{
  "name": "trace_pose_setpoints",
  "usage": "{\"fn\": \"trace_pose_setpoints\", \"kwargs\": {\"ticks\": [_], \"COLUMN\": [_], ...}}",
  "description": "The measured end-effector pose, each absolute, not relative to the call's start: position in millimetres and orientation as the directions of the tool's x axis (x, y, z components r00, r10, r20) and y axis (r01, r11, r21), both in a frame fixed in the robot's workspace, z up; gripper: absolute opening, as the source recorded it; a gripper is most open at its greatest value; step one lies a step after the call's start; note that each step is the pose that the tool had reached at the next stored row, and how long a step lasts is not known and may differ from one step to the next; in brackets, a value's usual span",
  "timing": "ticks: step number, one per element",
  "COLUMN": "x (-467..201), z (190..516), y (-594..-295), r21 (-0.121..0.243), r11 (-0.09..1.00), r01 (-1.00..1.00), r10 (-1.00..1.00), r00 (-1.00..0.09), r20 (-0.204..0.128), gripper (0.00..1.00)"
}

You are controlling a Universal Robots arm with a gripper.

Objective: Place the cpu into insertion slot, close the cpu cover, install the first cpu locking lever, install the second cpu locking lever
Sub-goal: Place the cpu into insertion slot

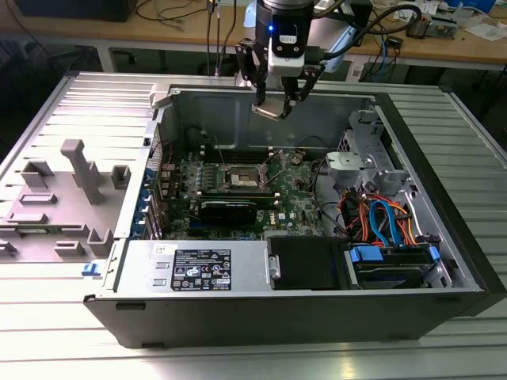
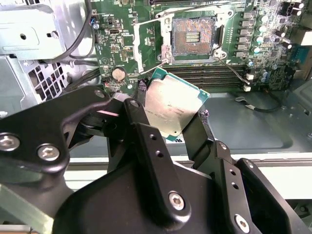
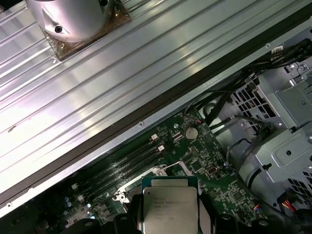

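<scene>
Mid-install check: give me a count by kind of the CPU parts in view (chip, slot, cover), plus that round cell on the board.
cpu, held in the gripper: 1
insertion slot, empty: 1
cpu cover, open: 1
round cell: 1
Total: 4

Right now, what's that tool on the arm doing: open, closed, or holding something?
The tool: closed on the cpu, gripping it by its edges in the air over the open computer case.
</scene>
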State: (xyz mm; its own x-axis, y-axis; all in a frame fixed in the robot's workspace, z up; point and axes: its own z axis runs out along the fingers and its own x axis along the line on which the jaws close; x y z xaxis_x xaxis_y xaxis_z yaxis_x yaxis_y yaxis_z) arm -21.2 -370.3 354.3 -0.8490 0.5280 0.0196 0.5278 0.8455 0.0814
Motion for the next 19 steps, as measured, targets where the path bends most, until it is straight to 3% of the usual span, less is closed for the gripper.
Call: {"fn": "trace_pose_setpoints", "kwargs": {"ticks": [19], "x": [-20.9], "z": [347.9], "y": [-375.3], "r21": [0.081], "r11": [0.755], "r01": [0.651], "r10": [0.651], "r00": [-0.759], "r20": [0.019], "gripper": [0.55]}}
